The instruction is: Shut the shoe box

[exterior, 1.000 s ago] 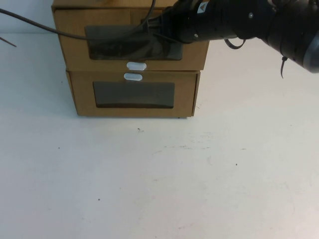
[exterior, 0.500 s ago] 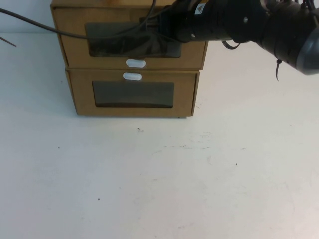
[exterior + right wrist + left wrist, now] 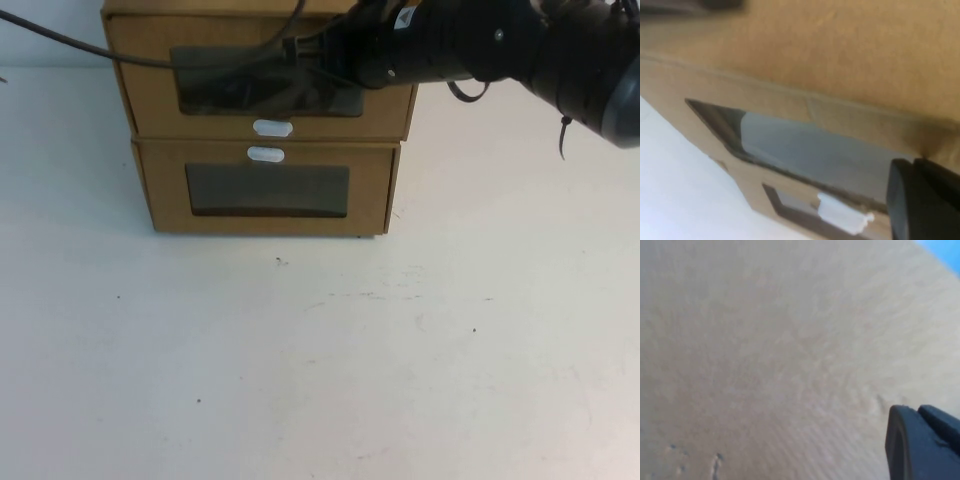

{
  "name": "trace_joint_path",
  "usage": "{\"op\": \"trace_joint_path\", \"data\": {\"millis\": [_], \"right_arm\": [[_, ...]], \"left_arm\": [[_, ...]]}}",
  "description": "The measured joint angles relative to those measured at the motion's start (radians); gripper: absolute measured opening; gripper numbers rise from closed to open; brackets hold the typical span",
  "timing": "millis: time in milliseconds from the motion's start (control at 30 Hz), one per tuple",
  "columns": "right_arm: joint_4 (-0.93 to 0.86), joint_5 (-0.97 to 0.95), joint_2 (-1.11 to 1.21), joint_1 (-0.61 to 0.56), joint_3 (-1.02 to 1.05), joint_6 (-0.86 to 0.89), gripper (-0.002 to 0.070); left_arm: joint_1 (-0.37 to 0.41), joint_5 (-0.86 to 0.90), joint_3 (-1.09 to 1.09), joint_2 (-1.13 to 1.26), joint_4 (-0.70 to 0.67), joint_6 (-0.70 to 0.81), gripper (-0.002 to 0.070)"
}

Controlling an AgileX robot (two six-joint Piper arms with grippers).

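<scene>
Right gripper (image 3: 300,50) at the shoe box (image 3: 150,100) front — left gripper (image 3: 922,445) apparently over the table.

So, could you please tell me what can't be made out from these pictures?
- Right gripper: high view, hidden by its own black arm at the upper brown cardboard drawer box; fingers unreadable.
- Left gripper: absent from high view; wrist view shows blurred tabletop and its dark fingers.
- Upper box's top: cut off by the high view's edge.

Before me lay a white table (image 3: 320,380), marked with a few dark specks (image 3: 280,261). Toward its far edge stood a brown box (image 3: 370,190) with a dark window (image 3: 268,190) and a white tab (image 3: 266,154) just above that. A black cable (image 3: 100,52) ran in over the far left corner.
</scene>
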Motion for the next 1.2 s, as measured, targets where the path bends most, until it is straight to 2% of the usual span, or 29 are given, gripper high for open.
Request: {"op": "trace_joint_path", "data": {"millis": [467, 600, 867, 1200], "right_arm": [[0.062, 0.332, -0.238, -0.011, 0.000, -0.076, -0.0013], [0.053, 0.386, -0.350, -0.011, 0.041, -0.079, -0.0013], [-0.075, 0.440, -0.731, -0.013, 0.354, 0.022, -0.0012], [-0.129, 0.491, -1.378, -0.013, 0.862, 0.144, -0.0012]], "left_arm": [[0.000, 0.100, 0.000, -0.232, 0.089, 0.036, -0.0002], [0.000, 0.077, 0.076, -0.310, 0.093, 0.042, -0.0002], [0.000, -0.145, 0.497, -0.622, 0.116, 0.067, -0.0002], [0.000, -0.557, 1.282, -1.205, 0.086, 0.123, -0.0002]]}}
